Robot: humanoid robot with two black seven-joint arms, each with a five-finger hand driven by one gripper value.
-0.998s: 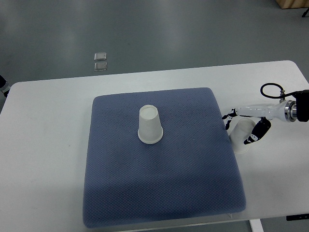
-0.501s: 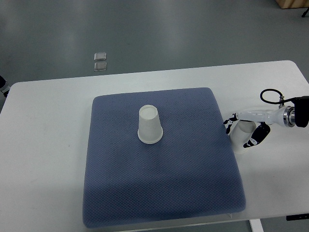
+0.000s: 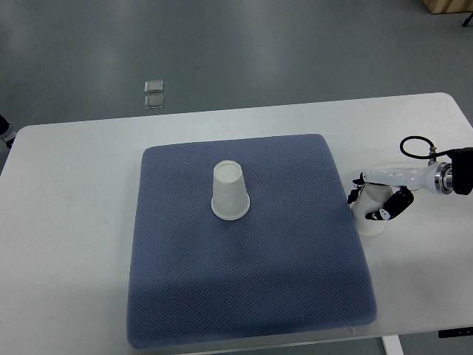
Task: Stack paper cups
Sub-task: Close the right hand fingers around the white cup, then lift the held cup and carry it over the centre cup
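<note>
— On the left?
— White table [image 3: 66, 192], bare along its left edge. Only the tip of the left gripper showing at the picture's edge on that side.
— Toward the middle?
— Blue-grey padded mat [image 3: 244, 288], covering most of the table's middle and reaching down to the near edge. On the mat, an inverted paper cup [image 3: 230, 192], white, rim down, base up, standing upright in the mat's upper half, a little left of the mat's centre line. Well apart from the hand.
— Beyond the table?
— Grey floor, with two small clear squares [image 3: 154, 94] lying past the far edge, one just behind the other.
— And on the right?
— Second paper cup [image 3: 372, 211], also white and upside down, standing on bare table just off the mat's right edge, about level with the first cup. Right hand [image 3: 380, 200] wrapped around it: white fingers with dark tips, one set on the cup's left side near the mat, the other on its right side, closed against the cup wall. Cup's wide rim still resting on the table surface, as far as can be told. Wrist and forearm entering from the table's right edge, a black cable loop [image 3: 415, 146] above the wrist.
</note>
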